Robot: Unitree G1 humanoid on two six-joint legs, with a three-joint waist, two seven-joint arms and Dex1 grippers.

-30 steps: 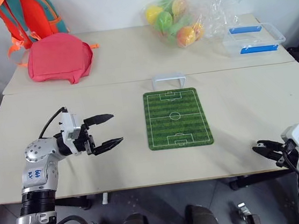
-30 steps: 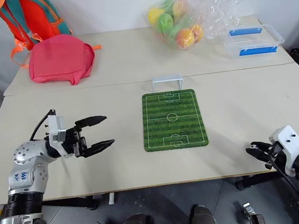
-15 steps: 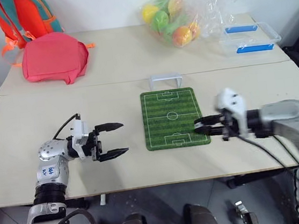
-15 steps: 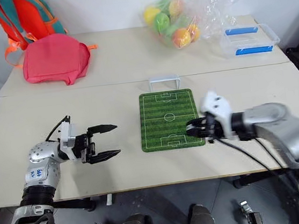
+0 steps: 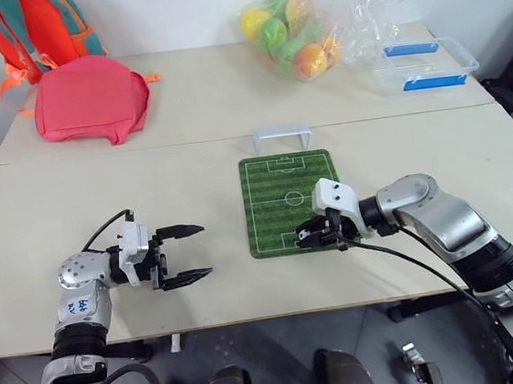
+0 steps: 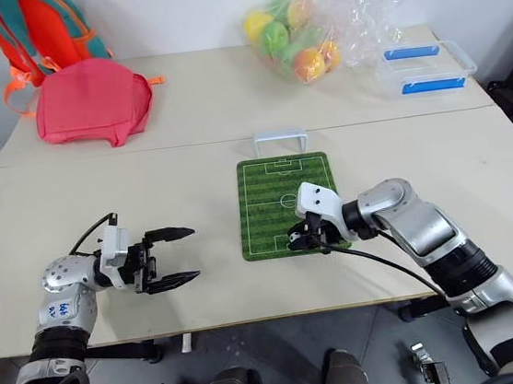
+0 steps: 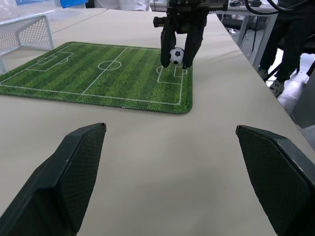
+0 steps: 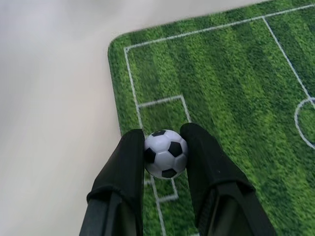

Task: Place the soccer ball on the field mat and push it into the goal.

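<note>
Pinching the ball (image 8: 165, 153) between its fingers, the right gripper (image 5: 315, 234) holds it over the mat's (image 5: 276, 199) near end, far from the goal (image 5: 282, 138). Left gripper (image 5: 187, 253) hangs released above the desk (image 5: 100, 200).

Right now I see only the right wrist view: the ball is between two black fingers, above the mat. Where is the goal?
Observer: The goal stands at the far short edge of the field mat; the right gripper holds the soccer ball over the near end.
Operator: Is the ball touching the mat?
Observer: I cannot tell; it hangs just over the near penalty box.
Operator: And the left gripper?
Observer: The left gripper is open, beside the mat.
</note>
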